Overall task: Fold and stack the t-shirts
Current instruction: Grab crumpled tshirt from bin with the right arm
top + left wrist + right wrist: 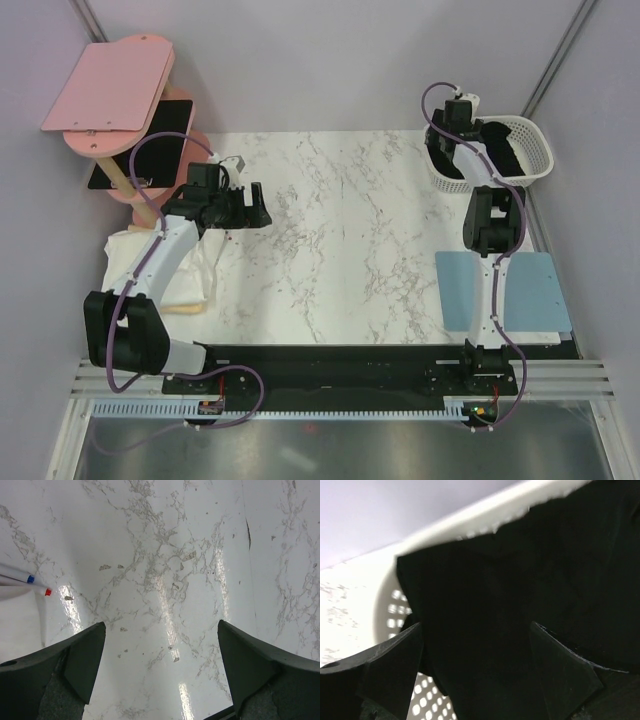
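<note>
The black t-shirt (510, 605) was seen heaped in the white basket (532, 135) at the far right corner of the table (350, 250). The right gripper (477, 627) was held just above the cloth, its fingers spread apart with nothing between them. The left gripper (161, 625) was likewise spread and empty, over bare marble left of centre.

The shirt was judged to be light, soft and limp. It would sag and drag once lifted, and could snag on the basket's rim. A pinch on a raised fold or along an edge was judged the best hold, since a bite into the middle of the heap might gather several layers at once. A collar or hem could not be made out in the dark fabric.

Only the right wrist view showed how close the fingers were to the cloth, and the perforated basket wall beside it. Only the left wrist view showed two thin white items (30, 580), tipped blue and red, lying left of the left gripper. Only the top view gave the layout. It showed a white cloth (135, 255) at the left edge and a flat light blue piece (505, 290) at the near right. The blue piece was possibly a shirt already folded, though this could not be confirmed.
</note>
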`<state>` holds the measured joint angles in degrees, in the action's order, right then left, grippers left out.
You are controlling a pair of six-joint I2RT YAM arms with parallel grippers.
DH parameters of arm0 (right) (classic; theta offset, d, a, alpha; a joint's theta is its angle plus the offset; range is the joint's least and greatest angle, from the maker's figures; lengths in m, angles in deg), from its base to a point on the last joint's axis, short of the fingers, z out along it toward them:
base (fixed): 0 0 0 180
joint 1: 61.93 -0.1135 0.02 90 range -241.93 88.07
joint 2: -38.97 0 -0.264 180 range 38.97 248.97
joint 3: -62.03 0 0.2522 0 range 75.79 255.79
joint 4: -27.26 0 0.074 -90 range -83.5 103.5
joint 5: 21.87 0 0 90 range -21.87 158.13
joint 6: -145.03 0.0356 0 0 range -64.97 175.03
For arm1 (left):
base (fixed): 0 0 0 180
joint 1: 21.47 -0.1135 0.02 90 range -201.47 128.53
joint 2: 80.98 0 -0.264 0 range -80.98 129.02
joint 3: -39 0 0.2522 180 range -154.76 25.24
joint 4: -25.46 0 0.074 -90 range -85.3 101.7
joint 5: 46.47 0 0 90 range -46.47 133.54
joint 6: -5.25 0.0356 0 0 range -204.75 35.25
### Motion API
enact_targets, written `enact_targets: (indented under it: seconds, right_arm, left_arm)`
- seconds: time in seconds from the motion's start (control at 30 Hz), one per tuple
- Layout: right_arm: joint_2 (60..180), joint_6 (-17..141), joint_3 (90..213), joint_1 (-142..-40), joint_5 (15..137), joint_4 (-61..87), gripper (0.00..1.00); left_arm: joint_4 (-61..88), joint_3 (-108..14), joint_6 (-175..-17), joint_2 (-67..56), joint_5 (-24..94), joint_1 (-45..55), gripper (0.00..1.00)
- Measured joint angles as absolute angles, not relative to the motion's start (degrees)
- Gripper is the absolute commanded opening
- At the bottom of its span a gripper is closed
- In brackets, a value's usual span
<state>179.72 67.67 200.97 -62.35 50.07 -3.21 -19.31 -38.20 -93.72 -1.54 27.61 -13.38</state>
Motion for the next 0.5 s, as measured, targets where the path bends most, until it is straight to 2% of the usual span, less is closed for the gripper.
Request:
enact_targets:
  seconds: [0.07, 0.13, 0.17, 0.2, 0.23, 0.27, 0.5]
  right_arm:
    - [181.14, 67.67, 201.00, -62.33, 49.59, -3.76, 0.89]
    - [182.12, 67.80, 201.11, -62.33, 48.49, -3.52, 0.70]
    - [182.34, 67.72, 201.21, -62.14, 48.25, -3.52, 0.56]
    - [182.56, 67.80, 201.21, -62.00, 48.01, -3.67, 0.18]
    - [182.69, 67.89, 201.21, -61.96, 47.88, -3.67, 0.04]
    - [182.87, 68.07, 201.21, -61.74, 47.75, -3.61, 0.00]
    - [181.31, 70.16, 197.08, -61.57, 46.31, -0.11, 0.00]
  left_arm:
    - [-19.33, -38.20, -93.72, -1.34, 27.02, -13.38, 1.00]
    - [-19.31, -38.22, -93.72, -1.23, 26.80, -13.38, 1.00]
    - [-19.33, -38.24, -93.72, -1.17, 26.72, -13.38, 1.00]
    - [-19.31, -38.24, -93.72, -1.08, 26.67, -13.38, 1.00]
    - [-19.33, -38.24, -93.72, -0.99, 26.65, -13.38, 1.00]
    - [-19.35, -38.24, -93.72, -0.90, 26.65, -13.38, 1.00]
    - [-19.41, -38.26, -93.72, -0.84, 26.61, -13.38, 1.00]
